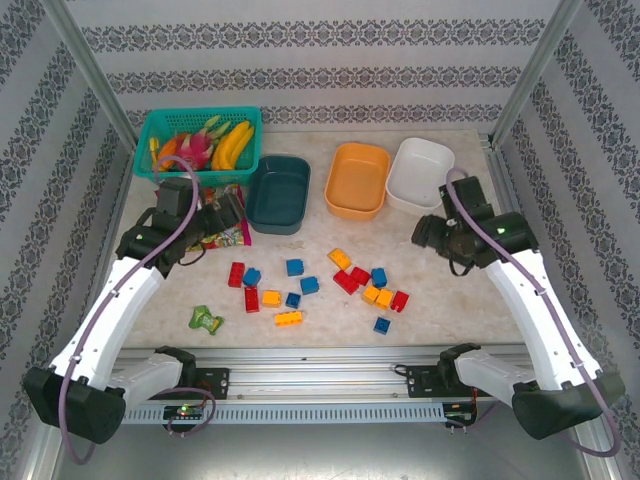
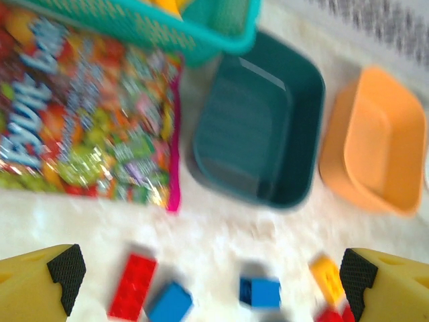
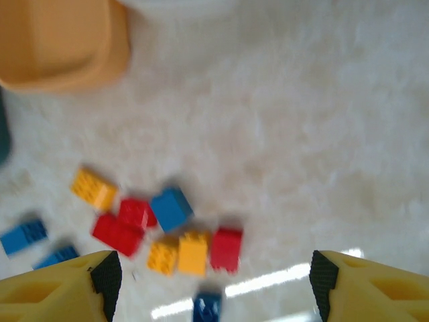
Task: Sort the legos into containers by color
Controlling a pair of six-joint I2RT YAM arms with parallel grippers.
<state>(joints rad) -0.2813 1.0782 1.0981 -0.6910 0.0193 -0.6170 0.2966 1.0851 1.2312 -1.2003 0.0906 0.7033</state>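
Red, blue, yel-orange legos [image 1: 309, 285] scattered loose on table [image 1: 450, 300].

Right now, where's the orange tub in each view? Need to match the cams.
Top external: orange tub at back centre, between the teal tub and the white tub.
Left wrist: orange tub at the right edge, beside the teal tub.
Right wrist: orange tub in the top-left corner, cut off by the frame.
Shared landmark: the yellow lego nearest it, also in the left wrist and right wrist views.
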